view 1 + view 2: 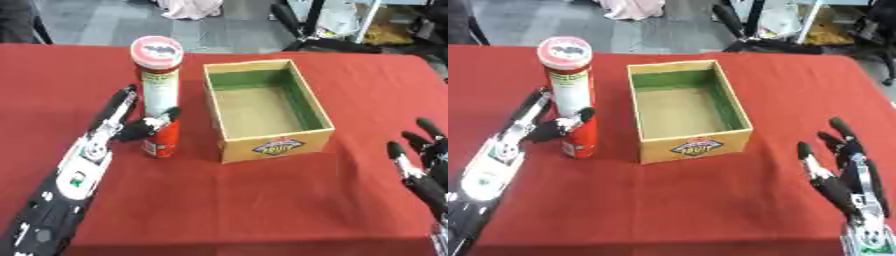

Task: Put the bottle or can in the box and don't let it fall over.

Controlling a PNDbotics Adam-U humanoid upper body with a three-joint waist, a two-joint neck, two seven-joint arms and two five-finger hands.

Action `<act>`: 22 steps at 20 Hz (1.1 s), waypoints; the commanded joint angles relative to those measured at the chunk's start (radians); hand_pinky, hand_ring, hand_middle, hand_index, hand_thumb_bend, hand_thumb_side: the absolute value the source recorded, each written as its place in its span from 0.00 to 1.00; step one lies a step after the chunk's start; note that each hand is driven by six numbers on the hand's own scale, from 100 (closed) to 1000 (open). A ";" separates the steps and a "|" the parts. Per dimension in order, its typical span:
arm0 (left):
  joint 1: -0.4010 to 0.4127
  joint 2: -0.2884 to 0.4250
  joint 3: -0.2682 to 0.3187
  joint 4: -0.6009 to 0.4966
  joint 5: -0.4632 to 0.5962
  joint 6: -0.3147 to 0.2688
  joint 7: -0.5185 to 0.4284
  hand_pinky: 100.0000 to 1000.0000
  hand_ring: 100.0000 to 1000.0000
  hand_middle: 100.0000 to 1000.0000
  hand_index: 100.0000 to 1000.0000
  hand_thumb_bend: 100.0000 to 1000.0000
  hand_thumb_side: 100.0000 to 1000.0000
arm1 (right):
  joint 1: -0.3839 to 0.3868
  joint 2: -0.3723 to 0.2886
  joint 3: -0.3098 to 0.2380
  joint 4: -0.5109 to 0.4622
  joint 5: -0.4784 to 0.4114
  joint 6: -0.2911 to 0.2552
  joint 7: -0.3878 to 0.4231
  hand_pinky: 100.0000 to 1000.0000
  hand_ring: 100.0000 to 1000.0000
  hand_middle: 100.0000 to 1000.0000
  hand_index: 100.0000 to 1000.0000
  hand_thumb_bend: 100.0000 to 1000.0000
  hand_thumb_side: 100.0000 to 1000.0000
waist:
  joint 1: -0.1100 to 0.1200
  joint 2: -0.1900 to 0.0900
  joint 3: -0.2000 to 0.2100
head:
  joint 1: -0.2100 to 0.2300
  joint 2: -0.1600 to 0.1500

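A tall can [160, 102] stands upright on the red tablecloth [262, 200], left of centre in the frame. It has a white upper part, a red lower part and a red-rimmed lid with a dark mark on it. The left hand [118, 125] lies against the can's left side: its fingers [118, 105] reach straight up along the can toward the upper right, and its thumb [162, 120] crosses the front of the can where white meets red. So the hand is open, touching the can with straight fingers and thumb, not curled round it.

Just beside the can on the right sits an open cardboard box [297, 137], apart from it, with green inner walls and a label on its near wall.

The right hand [846, 175] hovers in the lower right corner, well apart from the box, fingers spread and pointing up, holding nothing.
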State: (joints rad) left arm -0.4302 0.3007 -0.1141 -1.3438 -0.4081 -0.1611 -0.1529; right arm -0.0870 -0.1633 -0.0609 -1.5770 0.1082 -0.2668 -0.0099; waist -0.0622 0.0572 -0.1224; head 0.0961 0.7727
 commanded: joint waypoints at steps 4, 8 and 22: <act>-0.014 0.003 -0.004 0.011 0.099 -0.019 -0.022 0.62 0.35 0.26 0.67 0.00 0.32 | -0.010 -0.019 -0.002 -0.011 -0.010 -0.001 0.003 0.96 0.87 1.00 0.93 0.29 0.35 | 0.000 -0.013 0.001 | 0.002 -0.003; -0.025 0.008 -0.003 0.006 0.168 -0.029 -0.001 0.59 0.31 0.23 0.64 0.00 0.35 | -0.010 -0.019 -0.002 -0.011 -0.010 -0.001 0.003 0.96 0.87 1.00 0.93 0.28 0.35 | 0.000 -0.013 0.001 | 0.002 -0.003; -0.230 0.072 -0.070 -0.065 0.313 -0.072 0.031 0.56 0.33 0.25 0.64 0.00 0.32 | -0.022 0.002 0.018 -0.010 -0.022 -0.003 0.018 0.96 0.86 1.00 0.93 0.32 0.34 | -0.034 -0.020 -0.078 | 0.062 -0.003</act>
State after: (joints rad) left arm -0.6349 0.3518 -0.1754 -1.3923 -0.1167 -0.2290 -0.1196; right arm -0.0966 -0.1526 -0.0422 -1.5760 0.0920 -0.2681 0.0046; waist -0.0992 0.0446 -0.2034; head 0.1494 0.7727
